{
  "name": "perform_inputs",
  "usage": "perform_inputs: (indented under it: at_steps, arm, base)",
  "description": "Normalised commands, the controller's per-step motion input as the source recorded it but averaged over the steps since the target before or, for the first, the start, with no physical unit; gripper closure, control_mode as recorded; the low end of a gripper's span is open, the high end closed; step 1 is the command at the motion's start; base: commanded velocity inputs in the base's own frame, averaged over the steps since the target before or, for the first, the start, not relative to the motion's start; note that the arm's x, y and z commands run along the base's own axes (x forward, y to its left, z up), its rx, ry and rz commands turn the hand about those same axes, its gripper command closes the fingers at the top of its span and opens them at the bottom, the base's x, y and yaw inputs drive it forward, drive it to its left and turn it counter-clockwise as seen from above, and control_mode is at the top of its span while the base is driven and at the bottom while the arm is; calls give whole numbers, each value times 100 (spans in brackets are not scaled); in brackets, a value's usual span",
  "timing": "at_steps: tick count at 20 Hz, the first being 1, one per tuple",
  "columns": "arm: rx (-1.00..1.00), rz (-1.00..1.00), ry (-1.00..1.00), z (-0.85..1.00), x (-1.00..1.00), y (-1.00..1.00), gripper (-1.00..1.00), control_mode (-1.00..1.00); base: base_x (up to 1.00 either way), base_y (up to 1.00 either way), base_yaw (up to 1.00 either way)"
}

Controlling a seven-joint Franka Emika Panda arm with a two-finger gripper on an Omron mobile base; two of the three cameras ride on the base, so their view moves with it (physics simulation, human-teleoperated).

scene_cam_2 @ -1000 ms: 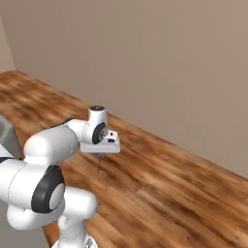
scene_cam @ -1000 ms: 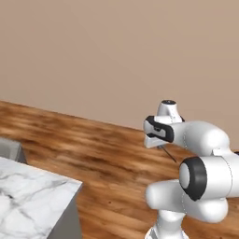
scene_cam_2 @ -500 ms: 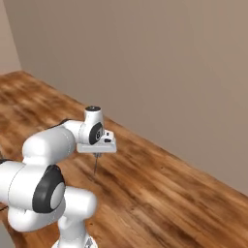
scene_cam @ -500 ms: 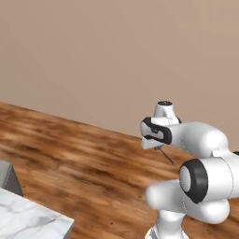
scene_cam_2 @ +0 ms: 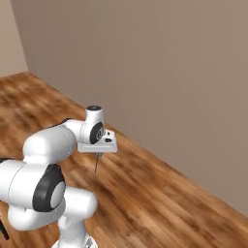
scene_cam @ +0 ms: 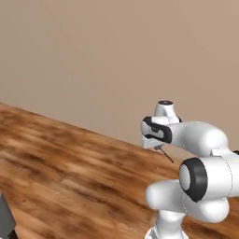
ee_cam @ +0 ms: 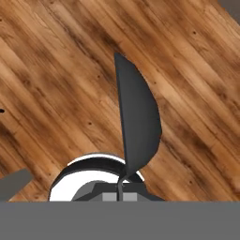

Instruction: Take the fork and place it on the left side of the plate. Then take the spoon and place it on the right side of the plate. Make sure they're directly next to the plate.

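Spoon [ee_cam: 137,122] clamped in closed gripper [scene_cam_2: 98,154] at frame centre, carried over wood floor [scene_cam_2: 160,193]; placement beside plate apparently outstanding.

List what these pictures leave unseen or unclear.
- Spoon: hand view shows its dark bowl; the handle's grip point is cut off at the bottom edge.
- Spoon in the right base view: a thin line, too small to identify.
- Hand: fingers too small there; it is shut on the spoon.
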Motion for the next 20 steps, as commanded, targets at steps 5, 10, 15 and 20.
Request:
perform_inputs:
  at_steps: [5, 10, 15, 20]
  arm:
    - [0, 0, 0, 0, 0, 0, 100, 100]
    - [0, 0, 0, 0, 0, 0, 100, 100]
    - [0, 0, 0, 0, 0, 0, 100, 100]
    - [0, 0, 0, 0, 0, 0, 100, 100]
  base:
    - [81, 6, 28]
    - [71, 7, 37]
    - [63, 5, 42]
    - [75, 7, 34]
